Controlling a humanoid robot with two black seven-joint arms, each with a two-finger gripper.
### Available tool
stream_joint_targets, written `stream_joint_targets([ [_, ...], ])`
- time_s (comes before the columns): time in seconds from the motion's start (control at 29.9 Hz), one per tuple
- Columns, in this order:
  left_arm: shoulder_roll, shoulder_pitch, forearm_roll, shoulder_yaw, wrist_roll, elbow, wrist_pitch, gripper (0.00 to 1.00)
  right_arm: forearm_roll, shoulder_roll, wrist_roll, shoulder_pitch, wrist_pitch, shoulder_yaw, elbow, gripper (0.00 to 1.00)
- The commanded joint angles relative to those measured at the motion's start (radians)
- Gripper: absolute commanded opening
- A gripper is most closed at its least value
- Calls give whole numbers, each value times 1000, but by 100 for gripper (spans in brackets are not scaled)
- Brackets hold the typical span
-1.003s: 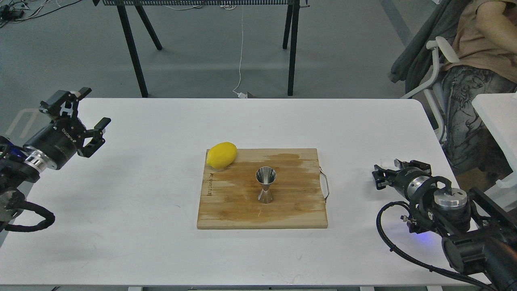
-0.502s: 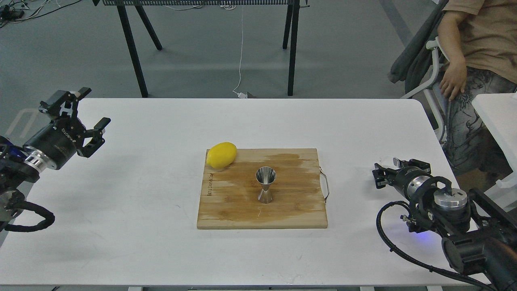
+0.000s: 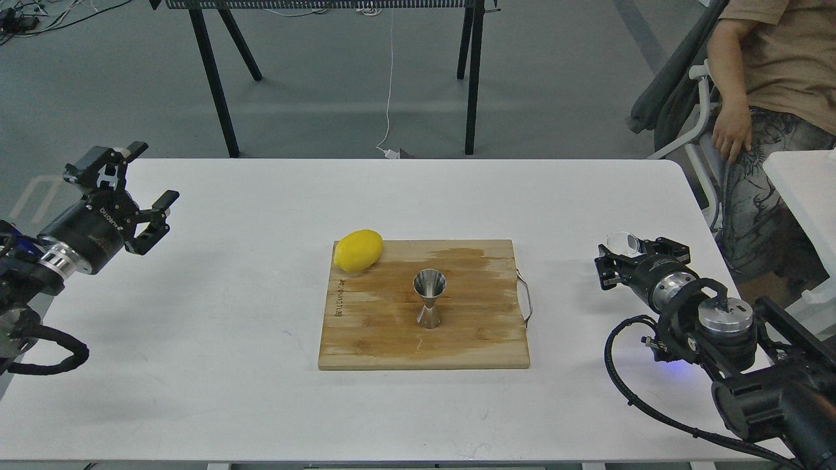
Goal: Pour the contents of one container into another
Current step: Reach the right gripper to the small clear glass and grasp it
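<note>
The steel hourglass jigger (image 3: 430,297) stands upright near the middle of a wooden cutting board (image 3: 486,343). My right gripper (image 3: 622,256) hovers over the table right of the board, with its fingers closed around the small clear glass cup (image 3: 624,242). Only the cup's rim and upper wall show above the black fingers. The cup is well to the right of the jigger and apart from it. My left gripper (image 3: 154,173) is held above the table's far left with its two fingers spread wide and nothing between them.
A yellow lemon (image 3: 358,250) rests on the board's back-left corner. The board has a metal handle (image 3: 526,300) on its right side. A seated person (image 3: 771,78) and a chair are off the back right corner. A second white table edge (image 3: 806,189) lies at the right.
My right gripper has moved a little up and to the left with the glass cup in it. The person's arm and hand have come into view at the right. The left arm is still.
</note>
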Motion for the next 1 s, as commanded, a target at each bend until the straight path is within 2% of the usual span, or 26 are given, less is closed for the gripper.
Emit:
stream_joint_targets([
  [0.0, 0, 0, 0, 0, 0, 0, 0, 92, -50, -5, 9, 0, 42, 2, 77, 51],
  [0.23, 0, 0, 0, 0, 0, 0, 0, 92, -179, 0, 9, -15, 193, -1, 215, 50],
  [0.43, 0, 0, -1, 0, 0, 0, 0, 92, -341, 4, 8, -34, 269, -37, 293, 50],
  [0.74, 0, -1, 0, 2, 0, 0, 0, 92, -553, 6, 9, -35, 351, -128, 302, 49],
  [0.97, -15, -5, 0, 2, 0, 0, 0, 92, -751, 26, 9, -35, 363, -171, 345, 49],
])
